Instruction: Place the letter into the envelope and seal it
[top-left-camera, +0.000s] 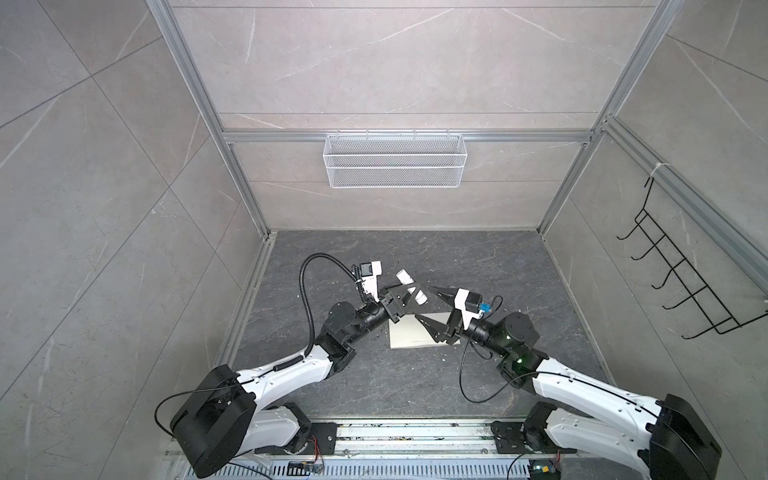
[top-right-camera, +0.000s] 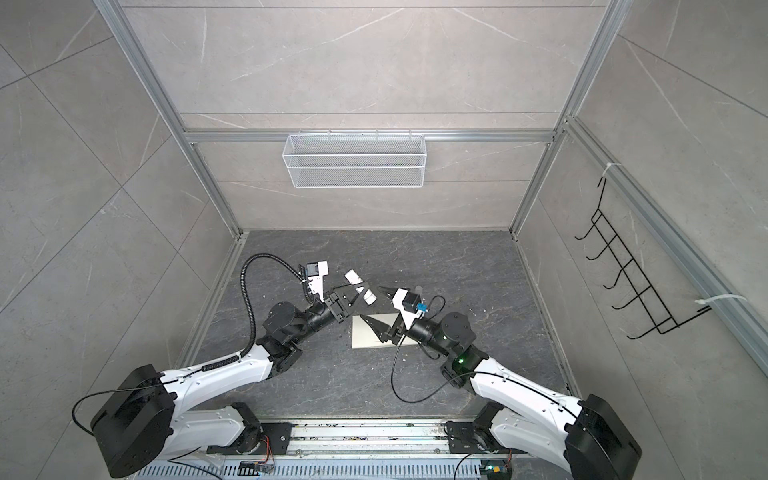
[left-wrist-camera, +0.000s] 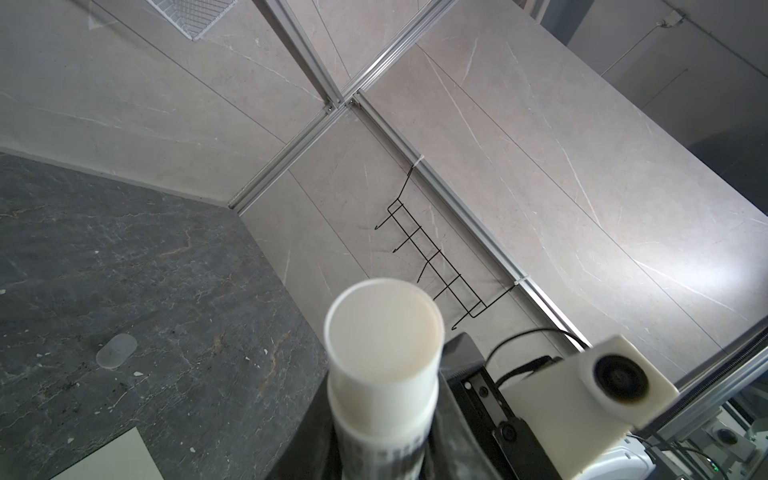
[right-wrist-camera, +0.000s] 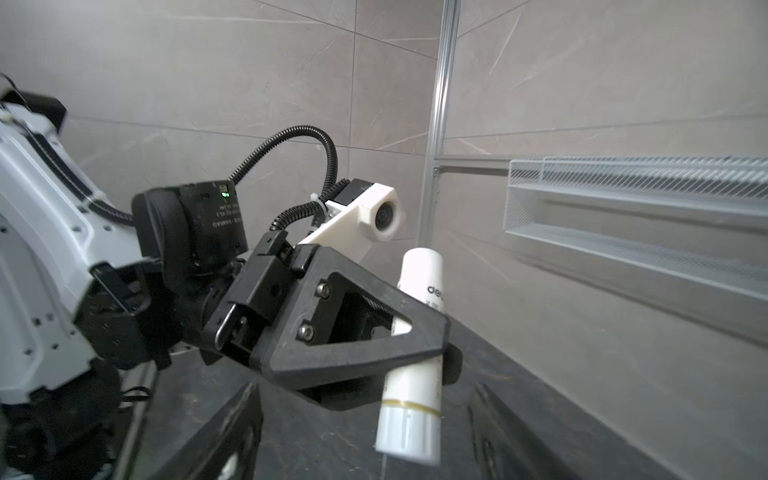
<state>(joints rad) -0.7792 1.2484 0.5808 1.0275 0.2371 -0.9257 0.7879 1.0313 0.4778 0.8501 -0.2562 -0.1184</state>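
White tube (right-wrist-camera: 419, 282) — "de…" printed — clenched in left end effector (right-wrist-camera: 432, 353); right end effector (top-left-camera: 424, 302) splayed empty near envelope (top-left-camera: 405, 338).

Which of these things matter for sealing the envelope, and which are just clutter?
Job: envelope; white tube in the left gripper, likely glue; letter not visible.
Lying about: wire basket; black hook rack; clear cap.

A robotics lab test cell, no question: grey stone-look panels (top-left-camera: 395, 62) were set into a bare aluminium frame (top-left-camera: 195, 95), boxing in a dark marbled tabletop (top-left-camera: 436, 257). A white mesh basket (top-left-camera: 394, 160) hung on the far wall and a black wire hook rack (top-left-camera: 685, 284) on the right. The left arm (top-left-camera: 286, 372) and right arm (top-left-camera: 582, 384) were mounted on a metal rail (top-left-camera: 415, 434) along the near edge.
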